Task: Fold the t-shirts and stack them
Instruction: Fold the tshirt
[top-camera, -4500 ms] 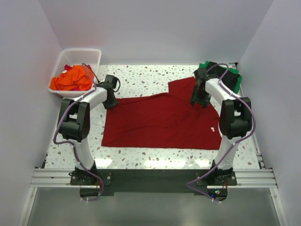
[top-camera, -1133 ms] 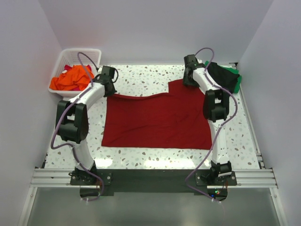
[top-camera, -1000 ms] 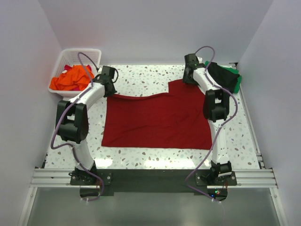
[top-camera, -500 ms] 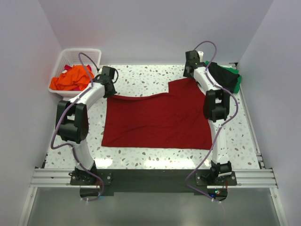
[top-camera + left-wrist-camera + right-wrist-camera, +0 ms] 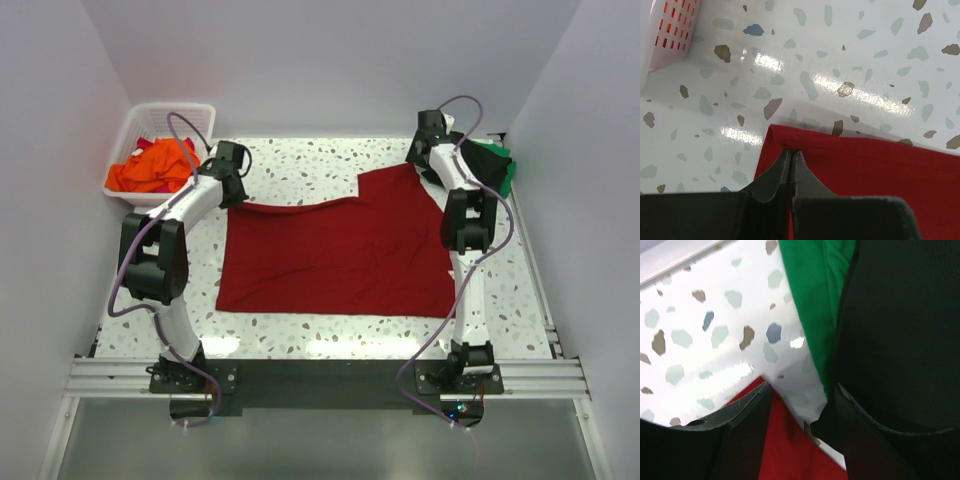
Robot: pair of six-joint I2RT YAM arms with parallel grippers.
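Where the dark red t-shirt (image 5: 340, 250) lies spread flat across the middle of the speckled bench (image 5: 300, 165), both arms reach to its far edge.

Left gripper (image 5: 791, 155): jaws together, clamped on the shirt's far-left corner, with the hem pinched between the tips (cloth lifted in a small ridge there).

Right gripper (image 5: 799, 392): jaws apart, one on either side of the shirt's far-right corner, which shows between them. Cannot tell whether either tip touches the cloth.

Just beyond that corner lies a green t-shirt (image 5: 815, 305) with a black t-shirt (image 5: 905, 315) over it, both at the bench's far-right corner.

White slatted basket (image 5: 160, 108) at far left, apart from the red shirt. An orange t-shirt (image 5: 150, 168) is heaped inside, with a bit of red cloth showing in the heap.

The red shirt's near hem runs straight, roughly parallel to the bench's near edge.
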